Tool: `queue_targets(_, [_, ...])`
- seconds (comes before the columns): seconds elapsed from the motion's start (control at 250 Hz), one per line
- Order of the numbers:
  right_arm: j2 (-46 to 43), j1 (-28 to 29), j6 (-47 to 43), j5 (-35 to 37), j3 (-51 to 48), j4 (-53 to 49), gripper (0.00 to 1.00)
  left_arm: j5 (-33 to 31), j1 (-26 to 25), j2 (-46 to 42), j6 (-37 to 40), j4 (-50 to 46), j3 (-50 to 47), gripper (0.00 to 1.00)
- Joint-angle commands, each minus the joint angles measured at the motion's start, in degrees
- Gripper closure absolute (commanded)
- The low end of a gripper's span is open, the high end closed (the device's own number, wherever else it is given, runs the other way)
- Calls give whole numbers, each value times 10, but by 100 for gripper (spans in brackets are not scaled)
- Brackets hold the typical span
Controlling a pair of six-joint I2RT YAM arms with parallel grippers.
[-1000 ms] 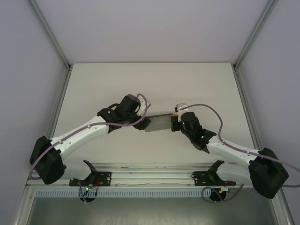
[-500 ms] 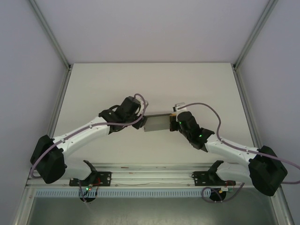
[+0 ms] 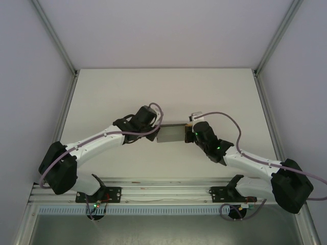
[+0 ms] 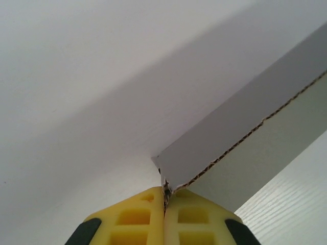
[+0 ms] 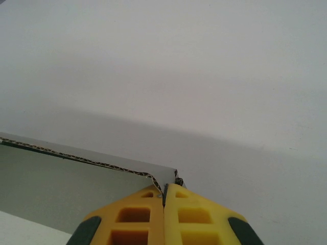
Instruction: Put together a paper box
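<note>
Top view first: your paper box (image 3: 171, 134) sits right between the two sets of jaws, a flat grey piece over the middle of the counter (image 3: 168, 87). Your left gripper (image 3: 156, 133) is at one short end of it and your right gripper (image 3: 188, 133) is at the other, so both arms point inward with the cardboard bridging the gap. You can't really read how the jaws stand from up here, since the wrists cover the tips.

Left wrist view: this one's clear. Your yellow fingers (image 4: 135, 222) are pressed together with just a thin bit of cardboard between them, so the jaws are pinched tight on a corner of the box. From that corner the grey panel runs away up and to the right of the jaws, and you can see the raw corrugated edge running along it. There's a soft shadow on the white surface to the left of the panel.

Right wrist view: same story. Your jaws are clamped narrow on the box's corner, which sits right at the tips and looks a little crumpled where it's gripped. From there the grey panel stretches off to the left of the jaws, corrugated edge on top. Ahead of the jaws it's white surface with a faint shadow band.
</note>
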Motion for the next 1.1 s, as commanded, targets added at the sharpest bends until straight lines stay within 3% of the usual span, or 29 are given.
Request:
queue_targets(0.0, [-2, 12, 20, -3, 1, -64, 100, 15, 1, 9, -36, 19, 19, 99])
queue_targets(0.432, [27, 57, 77, 71, 44, -130, 100, 70, 7, 67, -199, -50, 68, 100])
queue_targets(0.68, [28, 62, 88, 78, 31, -115, 100, 61, 9, 101, -195, -50, 79, 100])
queue_targets(0.819, [25, 62, 63, 82, 9, -83, 100, 66, 7, 95, -177, -18, 40, 100])
queue_targets(1.095, [35, 62, 41, 54, -40, -15, 100, 6, -20, 91, -165, 51, -49, 100])
